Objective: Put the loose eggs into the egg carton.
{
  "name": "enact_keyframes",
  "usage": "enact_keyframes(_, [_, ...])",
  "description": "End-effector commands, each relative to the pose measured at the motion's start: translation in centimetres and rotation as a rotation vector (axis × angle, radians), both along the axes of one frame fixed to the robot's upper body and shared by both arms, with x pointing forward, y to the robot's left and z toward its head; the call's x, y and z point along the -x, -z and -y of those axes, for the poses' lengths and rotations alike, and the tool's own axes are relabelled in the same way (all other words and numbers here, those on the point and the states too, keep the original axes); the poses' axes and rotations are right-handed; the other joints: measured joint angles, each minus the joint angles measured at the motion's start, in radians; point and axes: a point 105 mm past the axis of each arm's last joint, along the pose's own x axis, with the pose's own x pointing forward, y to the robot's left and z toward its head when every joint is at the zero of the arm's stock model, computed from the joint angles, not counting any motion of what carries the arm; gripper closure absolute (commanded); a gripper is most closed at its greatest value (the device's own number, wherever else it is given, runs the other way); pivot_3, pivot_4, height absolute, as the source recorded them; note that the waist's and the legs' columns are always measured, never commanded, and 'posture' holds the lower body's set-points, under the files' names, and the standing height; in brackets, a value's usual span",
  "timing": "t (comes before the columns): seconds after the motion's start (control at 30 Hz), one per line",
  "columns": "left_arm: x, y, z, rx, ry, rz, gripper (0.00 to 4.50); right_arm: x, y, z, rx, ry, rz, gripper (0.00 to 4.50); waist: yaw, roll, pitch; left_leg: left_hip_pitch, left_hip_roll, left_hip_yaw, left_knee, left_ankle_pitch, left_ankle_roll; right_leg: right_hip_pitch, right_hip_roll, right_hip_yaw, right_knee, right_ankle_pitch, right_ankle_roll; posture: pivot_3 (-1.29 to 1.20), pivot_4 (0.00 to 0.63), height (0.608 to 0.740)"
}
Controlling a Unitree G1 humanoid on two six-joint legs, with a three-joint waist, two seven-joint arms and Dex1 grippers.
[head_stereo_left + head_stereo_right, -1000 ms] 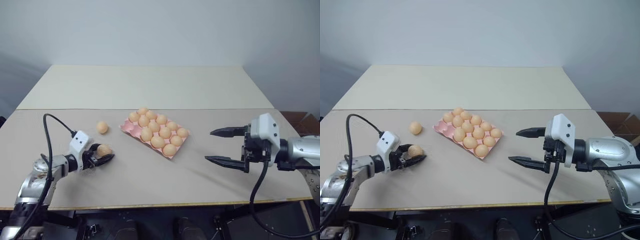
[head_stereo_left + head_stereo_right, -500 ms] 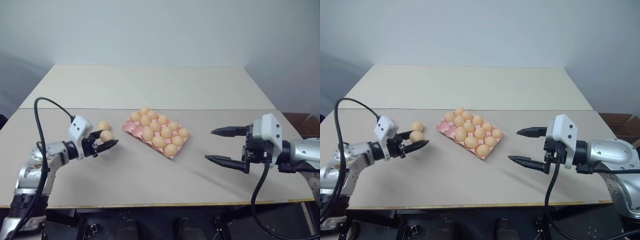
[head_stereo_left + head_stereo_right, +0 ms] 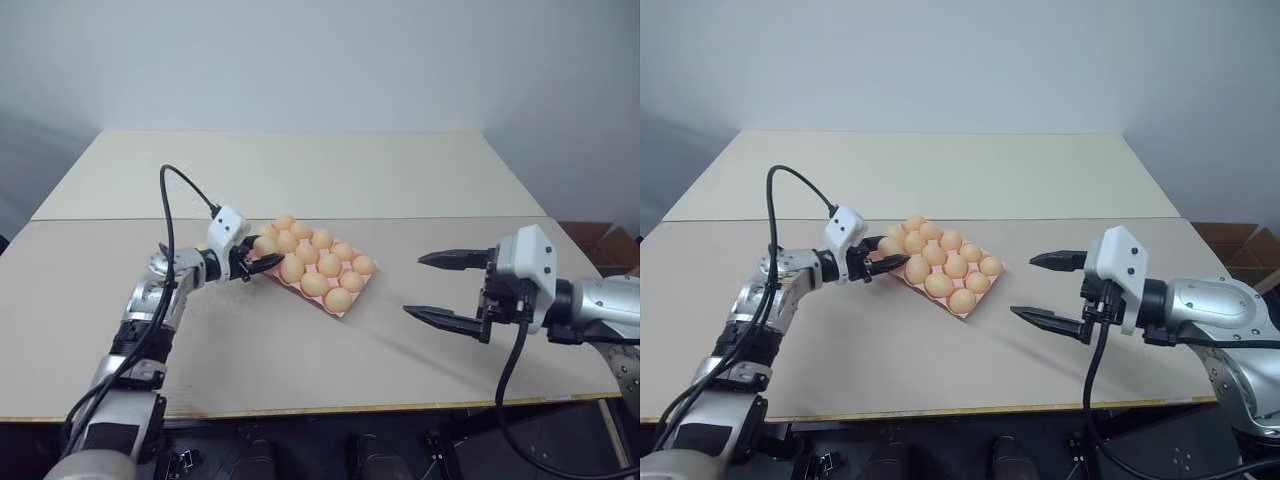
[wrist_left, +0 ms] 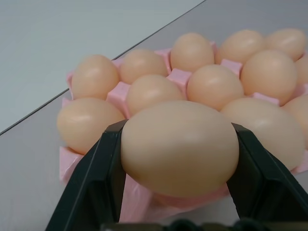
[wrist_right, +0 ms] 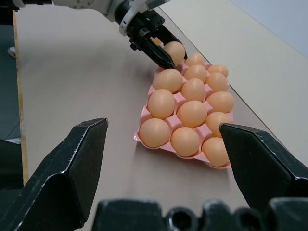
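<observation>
My left gripper [image 3: 262, 254] is shut on one loose egg [image 4: 179, 147], light orange-tan, its black fingers [image 4: 101, 173] pressing both sides. It holds the egg just over the left corner of the pink egg carton [image 5: 142, 117], which lies at an angle mid-table with several eggs in its cups. I cannot tell whether the held egg touches the carton. In the right wrist view the same egg [image 5: 174, 50] hangs at the carton's far corner. My right gripper [image 3: 413, 284] hovers to the right of the carton, open, nothing between its fingers.
The grey-beige table [image 3: 250, 350] has bare surface in front of the carton and between the carton and my right gripper. A paler table section [image 3: 280, 170] extends behind. A black cable [image 3: 175, 190] arcs over my left arm.
My left gripper has carried the egg up off the near-left table and across to the right, to the carton's left corner. The right gripper stayed put.
</observation>
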Motion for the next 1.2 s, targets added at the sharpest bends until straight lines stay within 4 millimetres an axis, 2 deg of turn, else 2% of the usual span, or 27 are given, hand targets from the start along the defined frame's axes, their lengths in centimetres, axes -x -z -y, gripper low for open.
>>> enact_keyframes(0.03, [0.1, -2.0, 0.6, 0.015, 0.059, 0.062, 0.67, 0.6, -0.9, -0.4, -0.011, -0.013, 0.044, 0.18, 0.001, 0.0, 0.0, 0.0, 0.0, 0.0, 0.0, 0.0, 0.0, 0.0, 0.0, 0.0, 0.0, 0.0, 0.0, 0.0, 0.15, 0.74])
enact_keyframes(0.1, [0.3, -2.5, 0.5, 0.029, 0.066, 0.083, 0.05, 0.6, -0.9, -0.4, -0.013, -0.013, 0.046, 0.18, 0.002, 0.0, 0.0, 0.0, 0.0, 0.0, 0.0, 0.0, 0.0, 0.0, 0.0, 0.0, 0.0, 0.0, 0.0, 0.0, 0.15, 0.74])
enact_keyframes(0.3, [1.0, -5.2, -0.8, 0.1, 0.059, 0.165, 0.02, 0.4, -1.1, -0.7, -0.022, -0.026, 0.057, 0.18, 0.0, 0.0, 0.0, 0.0, 0.0, 0.0, 0.0, 0.0, 0.0, 0.0, 0.0, 0.0, 0.0, 0.0, 0.0, 0.0, 0.15, 0.74])
enact_keyframes(0.4, [1.8, -6.7, -2.3, 0.107, 0.042, 0.208, 0.02, 0.1, -1.3, -1.0, -0.032, -0.04, 0.063, 0.18, -0.007, 0.0, 0.0, 0.001, 0.0, 0.0, 0.0, 0.0, 0.0, 0.0, 0.0, 0.0, 0.0, 0.0, 0.0, 0.0, 0.15, 0.74])
enact_keyframes(0.5, [2.9, -7.4, -4.4, 0.086, 0.016, 0.223, 0.02, -0.1, -1.3, -1.2, -0.037, -0.057, 0.064, 0.18, -0.013, 0.0, 0.0, 0.001, 0.0, 0.0, 0.0, 0.0, 0.0, 0.0, 0.0, 0.0, 0.001, 0.0, 0.0, 0.0, 0.15, 0.74])
enact_keyframes(0.63, [6.4, -6.9, -8.7, -0.017, -0.009, 0.187, 0.02, -0.3, -1.3, -1.3, -0.038, -0.07, 0.062, 0.18, -0.026, 0.0, 0.0, 0.001, 0.001, 0.001, 0.0, 0.0, 0.0, -0.001, 0.0, 0.001, 0.001, 0.0, 0.0, 0.0, 0.15, 0.74])
enact_keyframes(0.8, [10.6, -7.1, -11.4, -0.009, -0.056, 0.154, 0.02, -0.3, -1.2, -1.1, -0.033, -0.088, 0.049, 0.18, -0.019, 0.0, 0.0, 0.001, 0.001, 0.001, -0.001, 0.0, 0.0, -0.001, 0.0, 0.0, 0.001, -0.001, -0.001, 0.0, 0.15, 0.74])
enact_keyframes(1.0, [16.0, -5.9, -12.0, 0.029, -0.094, 0.047, 0.02, -0.5, -0.7, -0.2, -0.022, -0.099, 0.027, 0.18, -0.012, 0.0, 0.0, 0.001, 0.001, 0.001, -0.001, 0.0, 0.0, -0.001, -0.002, -0.001, 0.0, -0.004, -0.006, 0.0, 0.15, 0.74])
enact_keyframes(1.1, [17.3, -5.2, -12.3, -0.005, -0.121, 0.019, 0.02, -1.1, -0.5, 0.8, -0.009, -0.069, 0.035, 0.18, -0.01, 0.0, 0.0, 0.002, 0.001, 0.001, -0.001, 0.0, 0.0, -0.001, -0.002, -0.001, 0.0, -0.004, -0.007, 0.0, 0.15, 0.74])
enact_keyframes(1.2, [17.8, -5.3, -12.2, 0.01, -0.136, 0.019, 0.02, -1.4, -0.6, 1.1, -0.003, -0.06, 0.037, 0.18, -0.006, 0.0, 0.0, 0.003, 0.002, 0.001, -0.001, -0.001, -0.001, -0.001, -0.002, -0.001, 0.0, -0.004, -0.007, 0.0, 0.15, 0.74])
